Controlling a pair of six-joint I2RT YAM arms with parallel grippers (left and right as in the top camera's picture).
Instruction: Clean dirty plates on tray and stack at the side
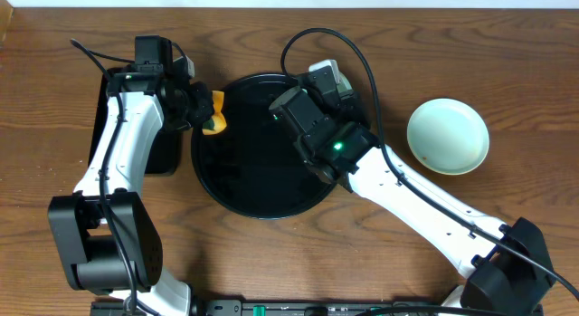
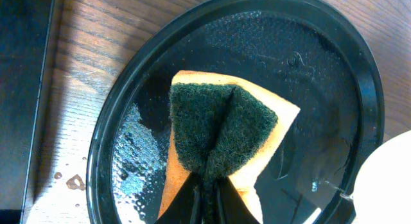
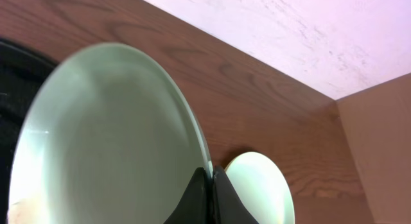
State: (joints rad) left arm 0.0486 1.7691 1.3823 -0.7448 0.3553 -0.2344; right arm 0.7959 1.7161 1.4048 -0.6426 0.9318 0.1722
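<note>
Overhead: shows the round black tray [image 1: 244, 185] mid-table, with the left gripper [image 1: 204, 110] at its left rim, pinched on a sponge [image 1: 215, 112], and the right gripper [image 1: 291, 106] over its upper right part, hiding whatever it carries. Finds a pale mint plate [image 1: 448, 135] on bare wood right of the tray, apart from its rim, likely the start of the stack. Leaves open room over the tray's near half; little on the left, where a rectangular black tray [image 1: 167, 158] lies under the arm.

Left wrist: confirms the jaws closed tight on the sponge, green scourer side folded outward, above the wet tray floor, probably poised for scrubbing. Catches the pale edge of the held plate [image 2: 385, 179] at lower right.

Right wrist: shows the jaws shut on the held plate's rim, tilted on edge above the tray, presumably about to be laid down in it. Puts the mint plate beyond, well clear.
</note>
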